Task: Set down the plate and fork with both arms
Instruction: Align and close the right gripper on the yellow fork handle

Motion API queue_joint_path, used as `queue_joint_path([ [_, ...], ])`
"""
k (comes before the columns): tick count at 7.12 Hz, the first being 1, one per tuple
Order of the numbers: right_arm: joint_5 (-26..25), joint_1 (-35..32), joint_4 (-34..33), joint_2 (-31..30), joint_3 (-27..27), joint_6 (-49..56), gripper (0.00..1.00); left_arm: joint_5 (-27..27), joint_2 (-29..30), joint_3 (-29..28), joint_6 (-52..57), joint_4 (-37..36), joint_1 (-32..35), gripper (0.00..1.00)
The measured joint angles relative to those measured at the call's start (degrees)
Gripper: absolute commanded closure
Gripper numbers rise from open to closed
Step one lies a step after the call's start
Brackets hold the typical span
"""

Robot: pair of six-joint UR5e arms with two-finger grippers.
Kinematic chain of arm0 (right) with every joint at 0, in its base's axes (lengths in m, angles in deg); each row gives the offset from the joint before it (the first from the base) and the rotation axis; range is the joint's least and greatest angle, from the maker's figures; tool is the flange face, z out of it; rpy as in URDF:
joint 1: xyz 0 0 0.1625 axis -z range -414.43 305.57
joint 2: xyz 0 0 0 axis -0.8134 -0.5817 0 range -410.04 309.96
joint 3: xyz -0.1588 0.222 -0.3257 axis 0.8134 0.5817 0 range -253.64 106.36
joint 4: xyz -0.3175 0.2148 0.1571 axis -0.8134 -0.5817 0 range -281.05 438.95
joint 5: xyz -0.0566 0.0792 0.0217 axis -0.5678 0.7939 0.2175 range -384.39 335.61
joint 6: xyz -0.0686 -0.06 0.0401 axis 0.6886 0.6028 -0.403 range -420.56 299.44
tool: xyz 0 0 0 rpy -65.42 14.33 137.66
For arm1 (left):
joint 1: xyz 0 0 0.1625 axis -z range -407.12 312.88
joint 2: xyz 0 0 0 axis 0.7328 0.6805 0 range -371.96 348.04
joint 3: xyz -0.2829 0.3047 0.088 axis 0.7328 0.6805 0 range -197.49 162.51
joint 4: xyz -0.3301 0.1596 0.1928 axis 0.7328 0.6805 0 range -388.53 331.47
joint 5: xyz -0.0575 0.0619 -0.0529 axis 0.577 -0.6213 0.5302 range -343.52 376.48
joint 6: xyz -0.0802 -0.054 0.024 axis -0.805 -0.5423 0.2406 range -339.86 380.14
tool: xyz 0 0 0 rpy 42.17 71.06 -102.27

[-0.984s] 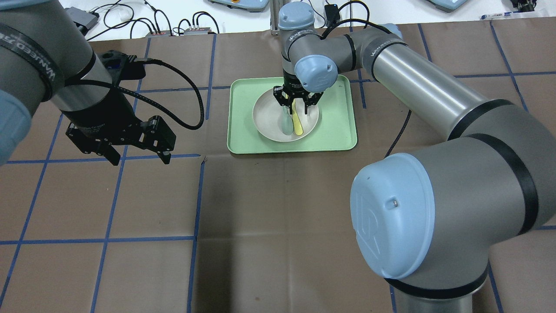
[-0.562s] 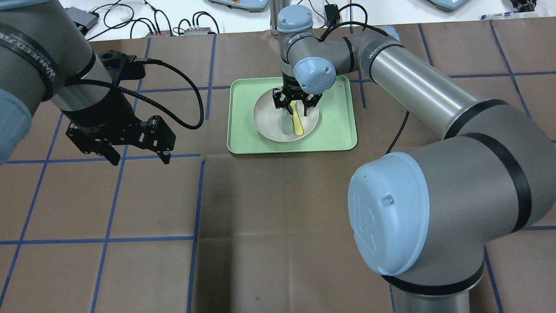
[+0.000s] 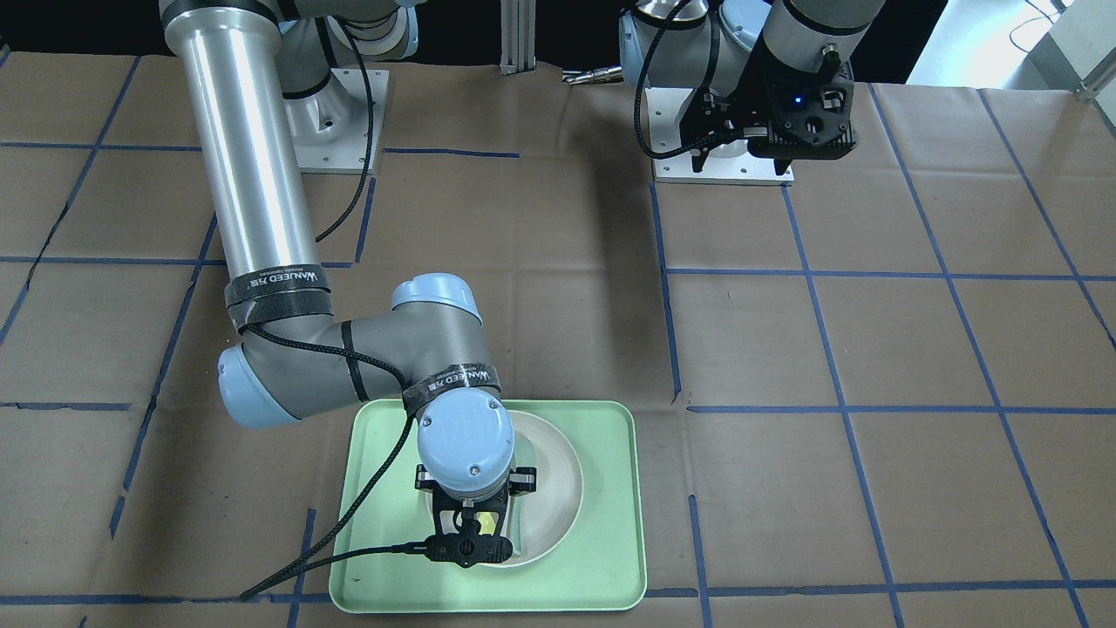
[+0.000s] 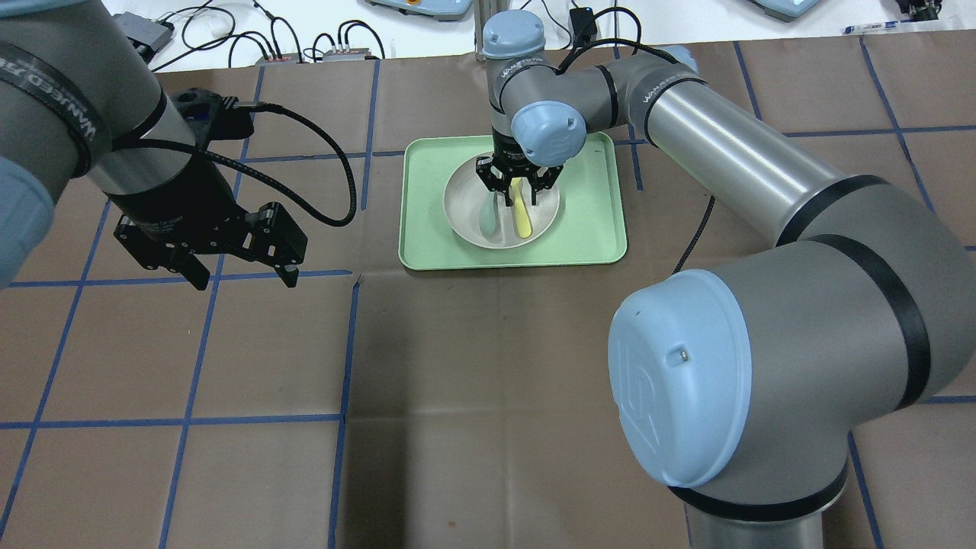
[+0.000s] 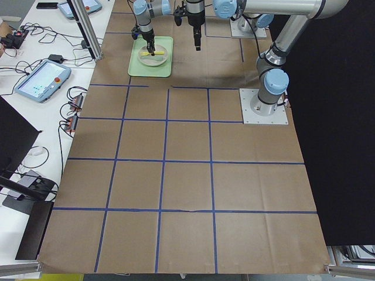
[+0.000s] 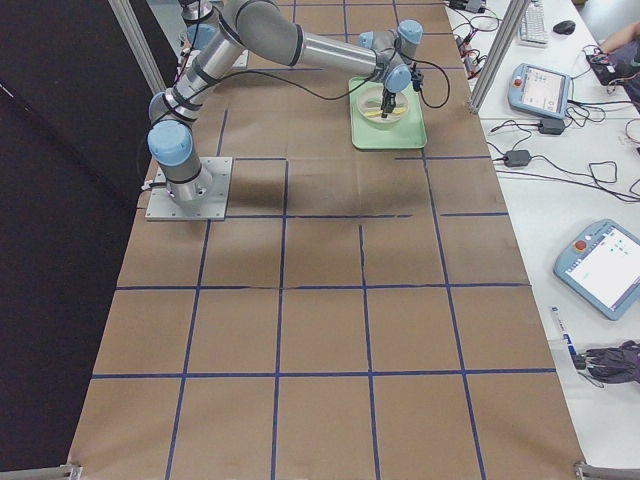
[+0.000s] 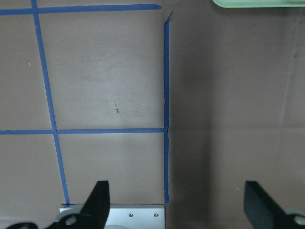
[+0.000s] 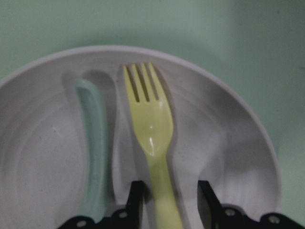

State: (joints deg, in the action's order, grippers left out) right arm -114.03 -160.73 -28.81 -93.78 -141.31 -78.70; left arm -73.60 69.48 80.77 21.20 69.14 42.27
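So the right gripper (image 8: 171, 202) is down in the plate (image 8: 43, 157), with its fingers (image 8: 207, 200) either side of the fork (image 8: 151, 129) handle, only partly apart. It's not clamped. There's a clear gap between the handle and one finger. The other finger is right up against it, and I can't tell from the wrist cam if it's actually touching.

The fork lies flat in the plate, tines pointing away from the gripper toward the rim. The grey-green spoon (image 8: 93, 152) lies just beside it, roughly parallel. The plate sits about mid-way in the mint-green tray (image 4: 427, 229).

The left gripper (image 7: 178, 202) hangs over bare brown paper (image 7: 109, 86), well off to the side of the tray. Its fingers (image 7: 97, 200) are spread wide, holding nothing and touching nothing. Only a sliver of tray edge shows in the top corner of its wrist cam.

Stuff that's hard to see:
- **Front-facing view:** the right arm's wrist with its blue cap covers the gripper and nearly all of the fork, so just a speck of yellow shows.
- **Overhead view:** the gripper hides the tine end of the fork.
- **Right wrist cam:** it's a bit soft and cuts off the handle's end at the bottom edge.
- **Two side views:** everything on the tray is too small to judge the fingers.
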Motion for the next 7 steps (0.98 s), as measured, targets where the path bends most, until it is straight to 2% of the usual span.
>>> queue_joint_path([
  [1, 0.0, 0.0, 0.2, 0.0, 0.0, 0.0, 0.52, 0.0, 0.0, 0.0, 0.0, 0.0, 0.0, 0.00],
  [2, 0.0, 0.0, 0.3, 0.1, 0.0, 0.0, 0.57, 0.0, -0.1, 0.0, -0.1, 0.1, 0.0, 0.00],
  [3, 0.0, 0.1, 0.4, 0.1, 0.0, 0.0, 0.67, 0.0, -0.1, -0.1, -0.1, 0.1, 0.0, 0.00],
  [6, 0.1, 0.3, 0.4, 0.1, 0.2, 0.0, 0.79, 0.0, -0.1, -0.3, 0.0, 0.4, 0.0, 0.00],
  [7, 0.1, 0.3, 0.4, 0.2, 0.3, 0.0, 0.87, 0.0, -0.2, -0.3, 0.0, 0.4, 0.0, 0.00],
])
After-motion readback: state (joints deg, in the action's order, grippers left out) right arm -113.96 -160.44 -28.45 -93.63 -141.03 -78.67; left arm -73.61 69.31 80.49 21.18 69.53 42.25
